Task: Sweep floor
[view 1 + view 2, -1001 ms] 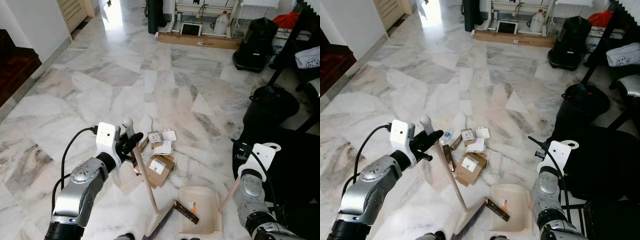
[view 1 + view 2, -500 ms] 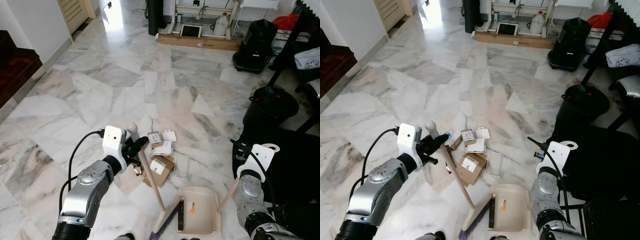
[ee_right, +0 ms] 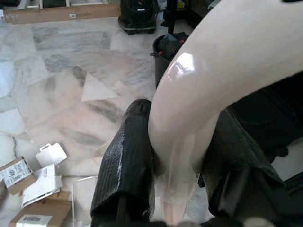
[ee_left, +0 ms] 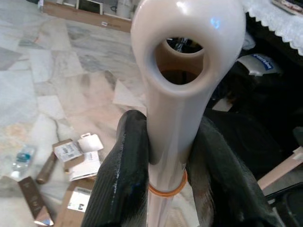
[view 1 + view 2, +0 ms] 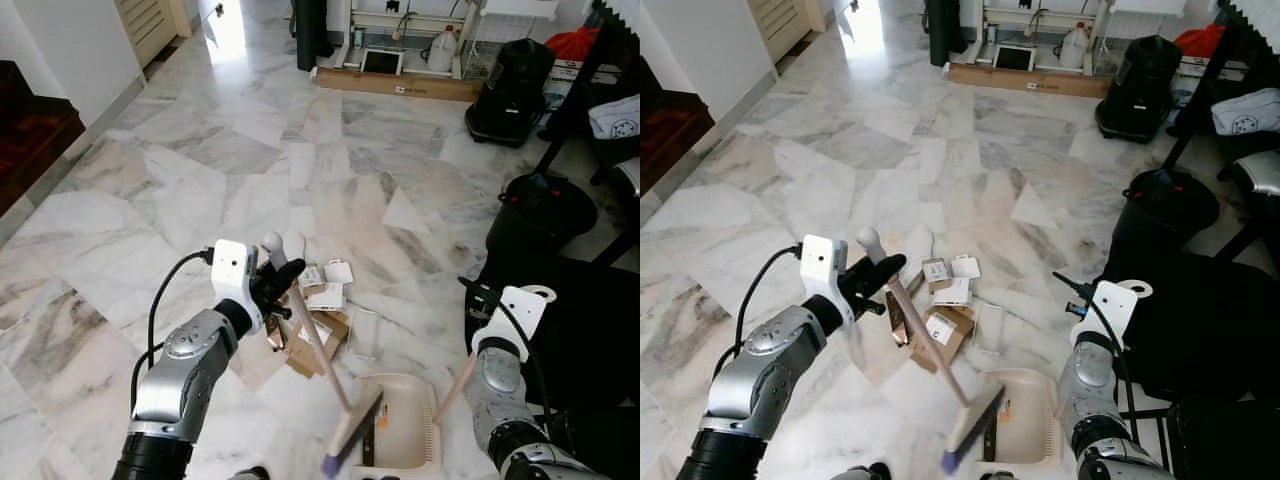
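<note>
Marble floor sweep: brush at the pan mouth

Marble floor (image 5: 200,200) is being swept, and the step in hand is judged to be the stroke that carries litter into the dustpan (image 5: 405,430). The broom (image 5: 320,345) is gripped near its looped top by the left hand (image 5: 275,285), whose fingers (image 4: 118,189) are closed around the handle; its brush head is seen at the open edge of the pan. The dustpan's long handle (image 5: 455,385) is clasped in the right hand (image 3: 180,170), fingers shut on it. A dark strip of litter lies just inside the pan. Cardboard boxes and packets (image 5: 320,310) are left on the floor just beyond the pan, near the broom's shaft. Next, the brush is best lifted back behind that pile and drawn toward the pan, which should be kept flat against the floor
</note>
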### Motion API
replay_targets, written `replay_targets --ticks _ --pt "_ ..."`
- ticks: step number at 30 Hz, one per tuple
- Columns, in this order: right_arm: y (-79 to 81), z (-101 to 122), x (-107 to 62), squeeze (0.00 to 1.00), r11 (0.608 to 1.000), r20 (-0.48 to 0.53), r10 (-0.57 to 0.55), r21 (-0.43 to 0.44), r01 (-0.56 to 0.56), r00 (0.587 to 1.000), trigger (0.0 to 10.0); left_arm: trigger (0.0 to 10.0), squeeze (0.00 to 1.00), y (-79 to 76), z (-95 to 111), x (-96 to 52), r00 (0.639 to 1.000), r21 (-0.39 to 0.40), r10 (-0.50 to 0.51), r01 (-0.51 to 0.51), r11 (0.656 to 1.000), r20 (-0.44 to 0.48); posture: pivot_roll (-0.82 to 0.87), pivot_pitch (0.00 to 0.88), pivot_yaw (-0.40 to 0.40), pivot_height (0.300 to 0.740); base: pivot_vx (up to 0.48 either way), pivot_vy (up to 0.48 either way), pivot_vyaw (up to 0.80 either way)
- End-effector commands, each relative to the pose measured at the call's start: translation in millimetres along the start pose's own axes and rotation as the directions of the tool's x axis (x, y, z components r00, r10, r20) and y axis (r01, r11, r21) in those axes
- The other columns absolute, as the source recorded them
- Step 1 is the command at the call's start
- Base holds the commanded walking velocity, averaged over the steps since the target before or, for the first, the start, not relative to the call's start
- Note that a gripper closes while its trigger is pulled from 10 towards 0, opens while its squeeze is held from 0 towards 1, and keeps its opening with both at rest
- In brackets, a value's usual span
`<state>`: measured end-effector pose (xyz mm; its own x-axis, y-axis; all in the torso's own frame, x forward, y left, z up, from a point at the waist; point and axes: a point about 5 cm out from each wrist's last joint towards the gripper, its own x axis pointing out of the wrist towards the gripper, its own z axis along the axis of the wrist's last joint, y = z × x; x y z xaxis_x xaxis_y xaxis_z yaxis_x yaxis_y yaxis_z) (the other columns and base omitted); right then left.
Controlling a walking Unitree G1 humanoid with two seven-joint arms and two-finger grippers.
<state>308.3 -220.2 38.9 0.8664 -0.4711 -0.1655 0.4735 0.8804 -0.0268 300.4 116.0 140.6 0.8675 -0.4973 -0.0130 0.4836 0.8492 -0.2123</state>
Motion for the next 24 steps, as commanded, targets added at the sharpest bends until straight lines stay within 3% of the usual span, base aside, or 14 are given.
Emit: replay_targets --ticks 1,10,16,20,24 --pt "4.0 -14.4 -6.2 0.00 0.999 -0.086 0.015 0.040 -0.012 0.996 10.0 10.0 0.00 2.9 2.6 2.1 1.000 -0.010 0.023 -0.022 1.000 0.014 0.09 0.100 0.015 0.740 0.000 0.000 0.00" --pt "0.8 -14.6 -2.5 0.00 0.981 -0.140 0.015 0.191 0.012 0.990 10.0 10.0 0.00 35.5 28.8 -3.5 0.960 0.053 0.225 -0.236 0.970 0.165 0.09 0.040 0.002 0.740 0.000 0.000 0.00" --pt "4.1 -9.3 0.3 0.00 0.975 -0.128 0.034 0.223 -0.004 0.991 10.0 10.0 0.00 54.3 50.6 -14.6 0.886 0.101 0.356 -0.400 0.911 0.297 0.09 0.000 -0.010 0.740 0.000 0.000 0.00" --pt "2.3 -8.6 1.9 0.00 0.968 -0.137 0.031 0.250 0.004 0.990 10.0 10.0 0.00 56.2 52.1 -16.8 0.879 0.157 0.360 -0.422 0.893 0.312 0.09 0.000 -0.021 0.740 0.000 0.000 0.00" --pt "3.3 -3.6 4.1 0.00 0.964 -0.116 0.042 0.267 -0.009 0.992 10.0 10.0 0.00 61.8 37.8 -21.7 0.879 0.177 0.386 -0.442 0.879 0.280 0.08 0.000 -0.035 0.740 0.000 0.000 0.00"
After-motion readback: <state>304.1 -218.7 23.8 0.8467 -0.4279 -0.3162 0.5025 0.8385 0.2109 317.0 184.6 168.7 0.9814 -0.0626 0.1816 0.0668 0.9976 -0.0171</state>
